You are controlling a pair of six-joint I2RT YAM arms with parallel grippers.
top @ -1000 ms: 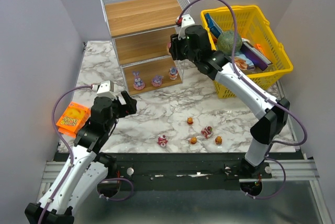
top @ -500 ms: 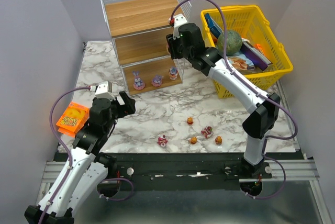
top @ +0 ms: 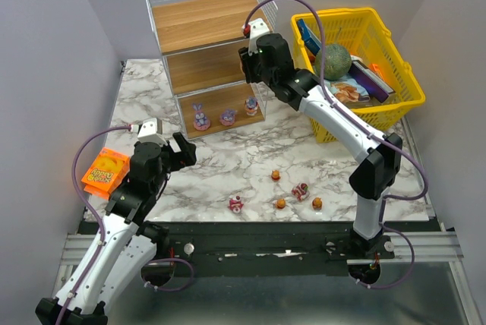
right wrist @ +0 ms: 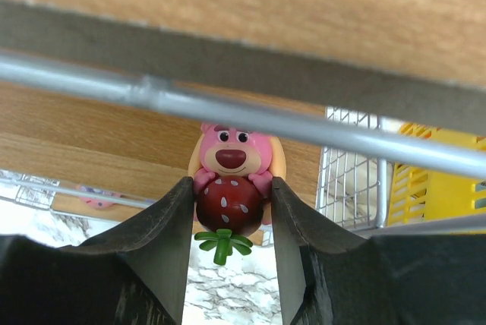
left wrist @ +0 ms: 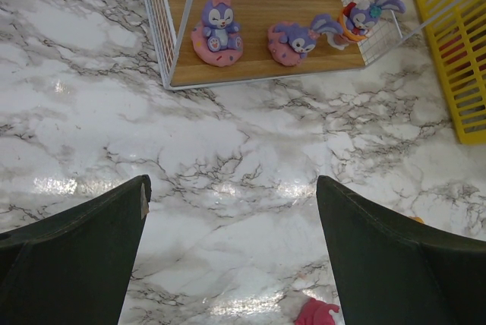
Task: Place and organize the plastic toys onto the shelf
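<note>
Your right jaws clamp the pink bear (right wrist: pixel 230 159) | shelf's middle board (top: pixel 201 67) lies at their 12 o'clock | left jaws apart, empty

Fingers of the right gripper (right wrist: pixel 230 215) mask both sides of the pink bear toy (right wrist: pixel 231 154); from above, the wrist hides it. Loose toys (top: pixel 279 203) near the table (top: pixel 228 159) near edge are too small to identify. The left wrist view's bottom edge crops a red-pink toy (left wrist: pixel 317 314).

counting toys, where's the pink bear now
The pink bear is clamped in the right claw at the right front of the shelf, middle level, seen in right wrist view.
</note>
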